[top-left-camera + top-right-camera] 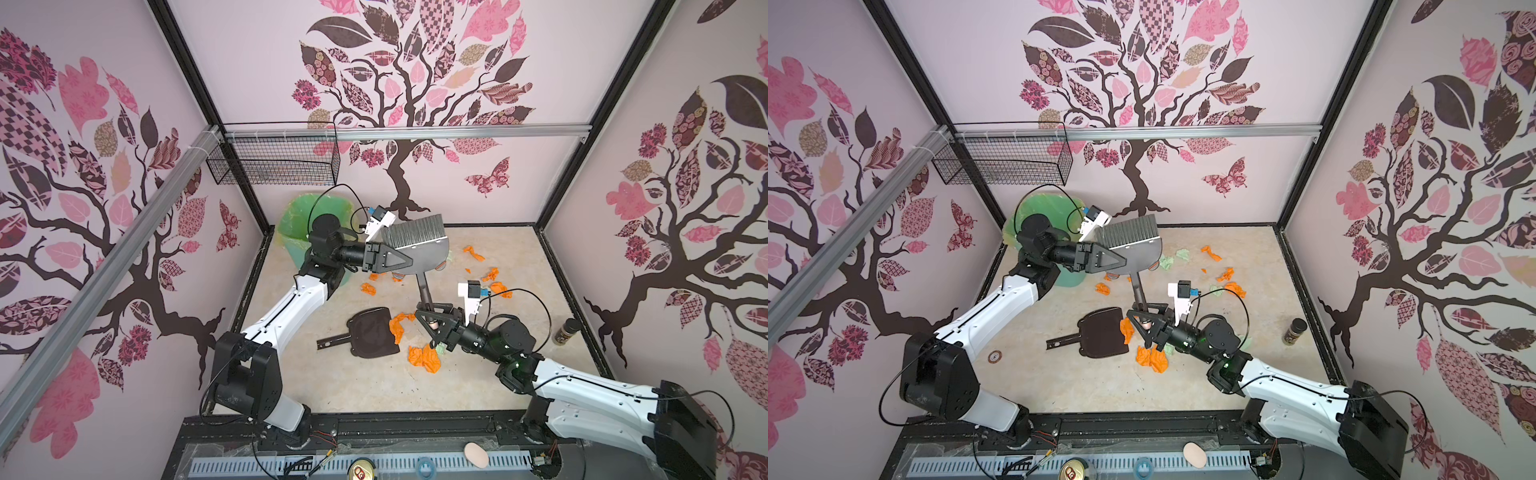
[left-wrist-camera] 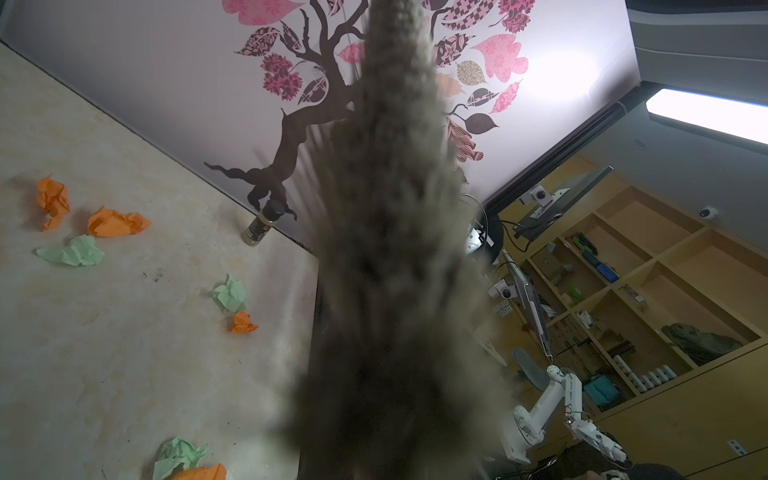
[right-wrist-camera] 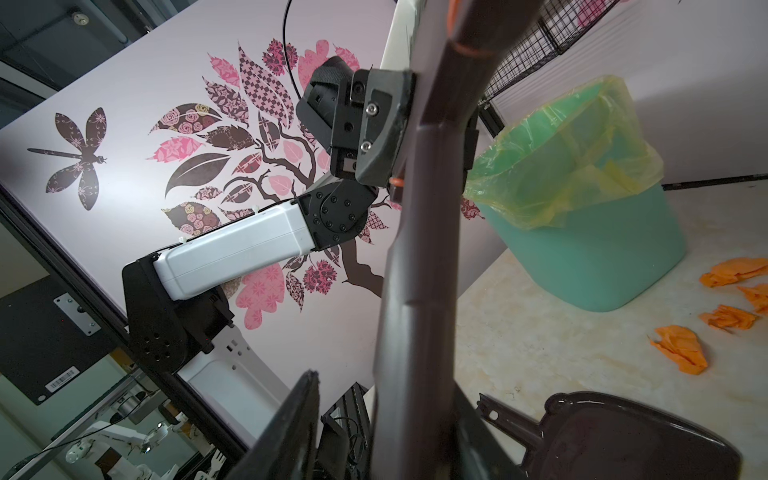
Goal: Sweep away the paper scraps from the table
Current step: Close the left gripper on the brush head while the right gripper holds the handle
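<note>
across the beige marbled desk [image 1: 374,386], boxed by pink tree-patterned walls [image 1: 249,62], the paper scraps [image 1: 424,357] lie scattered: an orange clump just beside my right tool [image 1: 432,316], others under the raised brush [image 1: 415,237]. my left tool [image 1: 409,261] pinches the brush head. my right tool straddles its handle; i can't tell whether it grips.

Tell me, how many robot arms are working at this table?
2. The left arm rises from near left, left claw clamped on the brush head; the right arm from near right, right claw around the brush handle. None seems hidden.
</note>
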{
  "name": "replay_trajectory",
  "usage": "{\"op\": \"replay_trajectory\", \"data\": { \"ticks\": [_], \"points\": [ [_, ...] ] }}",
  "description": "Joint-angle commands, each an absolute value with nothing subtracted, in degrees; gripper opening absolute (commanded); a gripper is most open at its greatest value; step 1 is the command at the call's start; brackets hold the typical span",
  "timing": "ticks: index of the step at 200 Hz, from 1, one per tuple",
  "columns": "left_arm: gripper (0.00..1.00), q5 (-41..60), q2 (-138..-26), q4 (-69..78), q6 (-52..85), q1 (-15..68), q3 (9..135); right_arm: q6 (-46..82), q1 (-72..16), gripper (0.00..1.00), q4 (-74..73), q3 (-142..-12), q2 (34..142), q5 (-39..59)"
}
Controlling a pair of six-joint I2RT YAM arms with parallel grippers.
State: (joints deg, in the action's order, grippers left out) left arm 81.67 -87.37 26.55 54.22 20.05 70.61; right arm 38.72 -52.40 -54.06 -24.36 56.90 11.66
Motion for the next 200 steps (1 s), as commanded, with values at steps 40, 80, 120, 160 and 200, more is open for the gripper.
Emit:
{"op": "replay_trajectory", "data": {
  "ticks": [40, 80, 120, 160, 200],
  "points": [
    [0.00, 80.43, -86.83, 27.60, 53.58, 20.13, 71.18, 37.94, -52.44, 0.41, -61.23, -24.74, 55.27, 9.81],
    [0.00, 79.41, -86.67, 27.60, 53.92, 19.80, 71.58, 39.42, -52.52, 0.48, -63.14, -23.72, 56.14, 10.38],
    [0.00, 78.86, -86.76, 29.08, 55.30, 19.07, 71.65, 40.63, -52.51, 0.52, -65.52, -19.43, 54.03, 8.96],
    [0.00, 78.12, -86.92, 29.69, 55.71, 18.90, 71.53, 40.96, -52.61, 0.52, -67.39, -19.83, 55.87, 10.13],
    [0.00, 77.28, -86.99, 31.52, 57.25, 18.90, 70.95, 41.65, -52.73, 0.50, -71.48, -21.49, 60.11, 10.66]
  ]
}}
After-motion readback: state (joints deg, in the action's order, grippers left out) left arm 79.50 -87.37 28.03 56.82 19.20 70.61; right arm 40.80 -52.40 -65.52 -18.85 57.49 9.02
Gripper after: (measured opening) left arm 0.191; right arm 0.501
